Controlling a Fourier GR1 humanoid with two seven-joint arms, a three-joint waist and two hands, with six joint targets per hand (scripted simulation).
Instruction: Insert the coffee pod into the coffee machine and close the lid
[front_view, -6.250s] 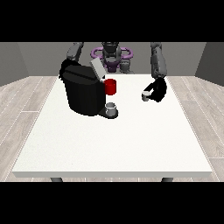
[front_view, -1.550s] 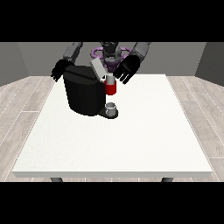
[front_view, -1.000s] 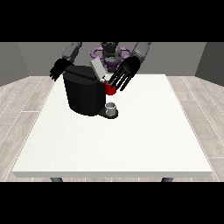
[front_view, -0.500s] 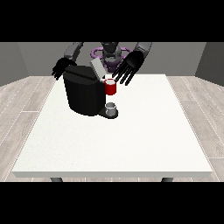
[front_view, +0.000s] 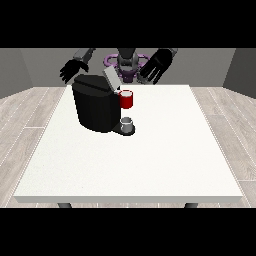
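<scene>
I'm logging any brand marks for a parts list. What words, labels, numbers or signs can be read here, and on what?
None can be read.
Coffee machine: plain black body, no visible label.
Its raised grey lid: no marking.
Red pod holder: plain, no print.
Small grey cup on the machine's base: no marking.
White table: no text or sign.

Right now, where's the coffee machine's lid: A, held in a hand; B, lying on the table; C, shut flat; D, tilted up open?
D: the grey lid stands tilted up above the coffee machine, behind the red pod holder, with both hands clear of it.
</scene>
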